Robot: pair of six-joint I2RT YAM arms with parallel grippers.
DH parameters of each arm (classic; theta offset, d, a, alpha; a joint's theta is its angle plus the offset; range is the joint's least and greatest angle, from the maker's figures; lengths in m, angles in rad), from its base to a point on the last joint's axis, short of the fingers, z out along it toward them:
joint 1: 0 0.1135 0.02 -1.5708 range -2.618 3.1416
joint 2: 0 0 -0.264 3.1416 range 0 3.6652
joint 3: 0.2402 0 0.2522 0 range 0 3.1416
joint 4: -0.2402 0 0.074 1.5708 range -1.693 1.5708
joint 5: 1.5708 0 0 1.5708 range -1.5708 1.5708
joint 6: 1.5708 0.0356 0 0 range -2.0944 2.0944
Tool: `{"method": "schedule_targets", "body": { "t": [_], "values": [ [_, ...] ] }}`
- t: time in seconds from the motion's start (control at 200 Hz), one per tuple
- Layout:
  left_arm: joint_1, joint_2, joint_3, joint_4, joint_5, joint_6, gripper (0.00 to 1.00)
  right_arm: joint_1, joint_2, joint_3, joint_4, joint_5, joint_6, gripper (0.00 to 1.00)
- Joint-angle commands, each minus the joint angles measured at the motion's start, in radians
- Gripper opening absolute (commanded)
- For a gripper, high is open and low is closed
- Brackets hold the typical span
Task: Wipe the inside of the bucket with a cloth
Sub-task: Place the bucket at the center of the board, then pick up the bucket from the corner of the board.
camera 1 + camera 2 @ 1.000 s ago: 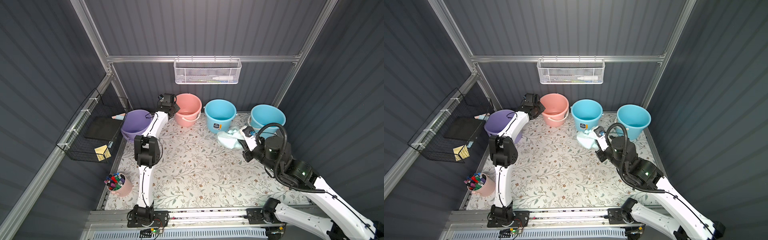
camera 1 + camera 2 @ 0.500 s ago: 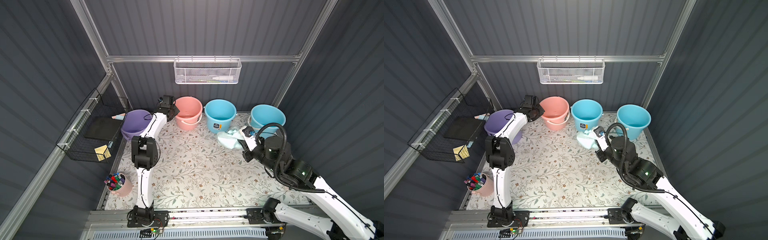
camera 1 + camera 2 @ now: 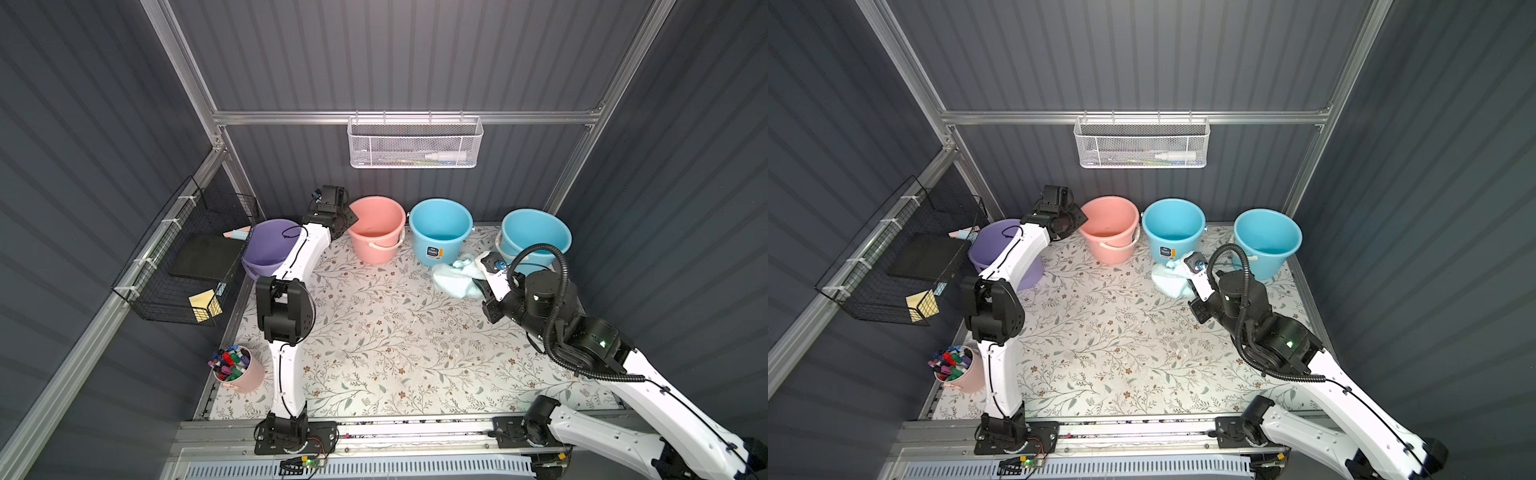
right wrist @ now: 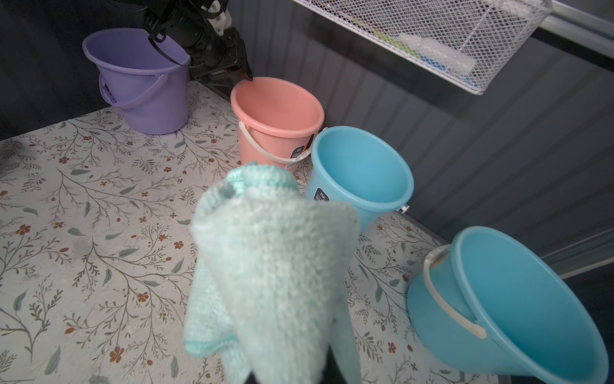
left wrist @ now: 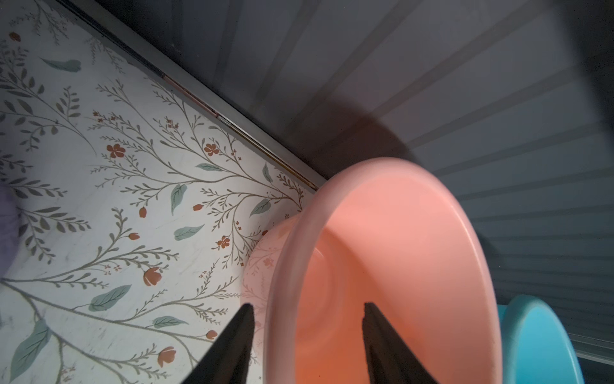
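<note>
Pink plastic fills the left wrist view: the pink bucket (image 5: 398, 249) stands upright on the floral counter (image 3: 374, 332) by the back wall, between a purple bucket (image 3: 270, 245) and a blue bucket (image 3: 440, 224). The left jaws stand open astride its rim, one inside the wall and one outside, neither visibly pressing it. Well apart, the right jaws are closed on the pale mint cloth (image 4: 272, 266), which drapes over them in the air in front of the blue bucket, with a second blue bucket (image 3: 536, 237) just beside. The cloth is outside every bucket.
</note>
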Motion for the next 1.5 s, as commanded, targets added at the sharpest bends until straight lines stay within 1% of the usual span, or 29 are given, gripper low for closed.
{"method": "schedule_targets", "body": {
  "t": [0.0, 0.065, 0.15, 0.33, 0.425, 0.52, 0.6, 0.72, 0.81, 0.855, 0.905, 0.935, 1.0, 1.101, 1.161, 1.226, 1.331, 1.411, 1.496],
  "values": [
    [0.003, -0.111, 0.008, -0.028, -0.038, -0.014, 0.57, 0.000, -0.008, 0.027, 0.007, -0.004, -0.018, 0.00],
    [0.003, -0.152, -0.020, -0.023, -0.062, -0.048, 0.58, 0.000, -0.008, 0.028, 0.009, -0.006, -0.021, 0.00],
    [0.002, -0.198, -0.051, -0.035, -0.166, -0.149, 0.58, 0.000, -0.006, 0.027, 0.009, -0.011, -0.025, 0.00],
    [-0.019, -0.233, -0.061, -0.188, -0.402, -0.494, 0.59, 0.000, -0.002, 0.021, 0.028, -0.025, -0.026, 0.00],
    [-0.049, -0.237, -0.077, -0.242, -0.542, -0.693, 0.59, 0.000, 0.014, 0.030, 0.034, -0.046, -0.026, 0.00],
    [-0.079, -0.237, -0.105, -0.263, -0.657, -0.901, 0.61, 0.000, 0.041, 0.053, 0.030, -0.082, -0.029, 0.00],
    [-0.100, -0.218, -0.101, -0.291, -0.716, -1.050, 0.63, 0.000, 0.066, 0.082, 0.021, -0.119, -0.033, 0.00],
    [-0.130, -0.170, -0.043, -0.418, -0.802, -1.281, 0.65, 0.001, 0.096, 0.140, -0.019, -0.160, -0.035, 0.00],
    [-0.154, -0.152, -0.035, -0.532, -0.870, -1.477, 0.67, 0.002, 0.106, 0.176, -0.044, -0.186, -0.033, 0.00],
    [-0.158, -0.150, -0.048, -0.575, -0.889, -1.570, 0.68, 0.002, 0.113, 0.194, -0.067, -0.193, -0.034, 0.00],
    [-0.158, -0.147, -0.072, -0.606, -0.885, -1.676, 0.70, 0.002, 0.122, 0.223, -0.097, -0.199, -0.042, 0.00],
    [-0.158, -0.149, -0.091, -0.614, -0.881, -1.717, 0.72, 0.003, 0.127, 0.240, -0.116, -0.200, -0.047, 0.00],
    [-0.158, -0.155, -0.129, -0.615, -0.882, -1.772, 0.73, 0.003, 0.141, 0.278, -0.154, -0.197, -0.060, 0.00],
    [-0.158, -0.161, -0.151, -0.622, -0.885, -1.786, 0.75, 0.004, 0.157, 0.324, -0.208, -0.192, -0.069, 0.00],
    [-0.149, -0.173, -0.171, -0.615, -0.882, -1.794, 0.78, 0.004, 0.165, 0.342, -0.229, -0.187, -0.065, 0.00],
    [-0.123, -0.190, -0.192, -0.573, -0.862, -1.745, 0.78, 0.006, 0.173, 0.355, -0.240, -0.183, -0.052, 0.00],
    [-0.086, -0.217, -0.229, -0.540, -0.839, -1.724, 0.78, 0.013, 0.192, 0.376, -0.253, -0.181, -0.024, 0.00],
    [-0.053, -0.244, -0.265, -0.487, -0.819, -1.671, 0.78, 0.027, 0.214, 0.405, -0.267, -0.180, -0.001, 0.00],
    [-0.021, -0.266, -0.302, -0.450, -0.792, -1.642, 0.78, 0.049, 0.240, 0.437, -0.279, -0.172, 0.014, 0.00]
  ]
}}
